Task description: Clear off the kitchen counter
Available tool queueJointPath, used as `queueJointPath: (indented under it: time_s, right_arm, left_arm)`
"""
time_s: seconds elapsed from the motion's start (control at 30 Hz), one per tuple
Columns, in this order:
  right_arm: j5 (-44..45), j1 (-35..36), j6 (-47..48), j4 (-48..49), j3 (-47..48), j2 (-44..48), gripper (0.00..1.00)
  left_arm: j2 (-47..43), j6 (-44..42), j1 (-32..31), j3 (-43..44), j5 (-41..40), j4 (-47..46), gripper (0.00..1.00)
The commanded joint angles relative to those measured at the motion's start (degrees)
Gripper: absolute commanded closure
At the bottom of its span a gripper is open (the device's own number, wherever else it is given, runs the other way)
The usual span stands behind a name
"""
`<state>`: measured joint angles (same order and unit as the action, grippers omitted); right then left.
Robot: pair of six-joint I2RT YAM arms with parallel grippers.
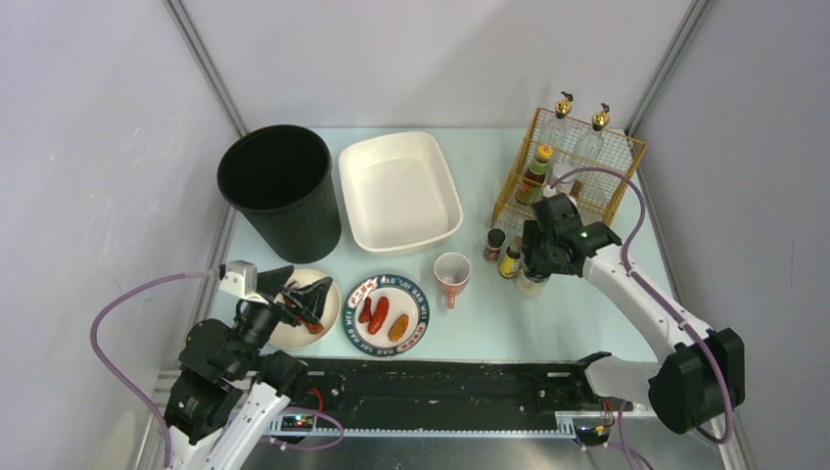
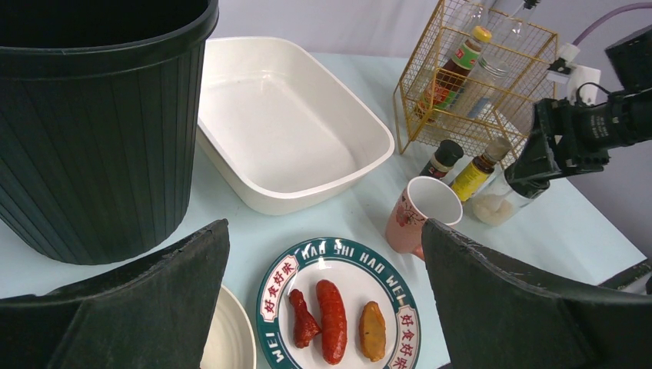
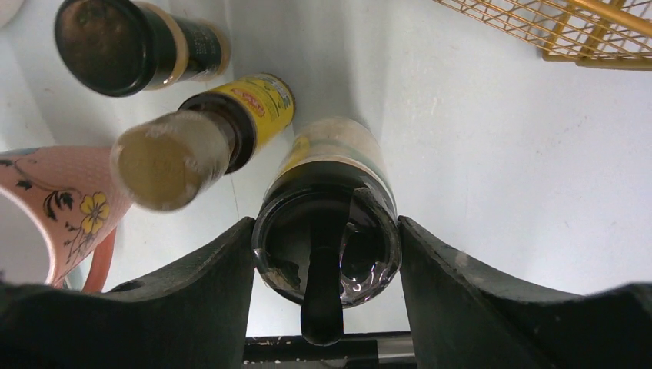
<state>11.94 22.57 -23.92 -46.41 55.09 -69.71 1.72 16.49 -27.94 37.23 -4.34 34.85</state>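
On the pale mint kitchen counter [image 1: 480,328] a glass jar [image 1: 531,283] with a black lid [image 3: 327,231] stands upright beside two small bottles. My right gripper [image 3: 325,224] reaches down over it, and both fingers lie against the sides of the lid. The same jar [image 2: 498,204] shows under the right arm in the left wrist view. My left gripper [image 2: 324,231] hangs wide open and empty above the near-left counter. Below it lie a patterned plate [image 2: 281,288] with three pieces of food and a small white dish [image 1: 328,294].
A pink mug [image 1: 451,274] stands between the plate and the bottles. A dark-capped bottle [image 1: 495,244] and a yellow-labelled one [image 1: 510,259] crowd the jar's left. Behind stand a gold wire basket [image 1: 570,166] of bottles, a white tub [image 1: 399,191] and a black bin [image 1: 281,191].
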Motion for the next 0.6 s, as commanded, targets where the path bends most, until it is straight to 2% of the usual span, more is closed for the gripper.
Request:
queueJointPath:
  time_s: [0.0, 0.13, 0.23, 0.57]
  right_arm:
    - [2.1, 0.6, -0.5, -3.4, 4.0, 5.4, 0.84]
    - [1.9, 0.8, 0.0, -7.2, 8.2, 8.5, 0.91]
    - [3.2, 0.8, 0.6, -10.6, 11.9, 9.7, 1.00]
    - [6.1, -2.7, 3.2, -13.0, 25.5, 8.4, 1.00]
  left_arm:
    - [0.7, -0.3, 0.0, -0.3, 0.0, -1.0, 0.02]
    - [0.8, -0.3, 0.0, -0.3, 0.1, -1.0, 0.02]
    - [0.8, -0.3, 0.0, -0.3, 0.2, -1.0, 0.02]
    - [0.6, -0.3, 0.0, -0.3, 0.0, -1.0, 0.02]
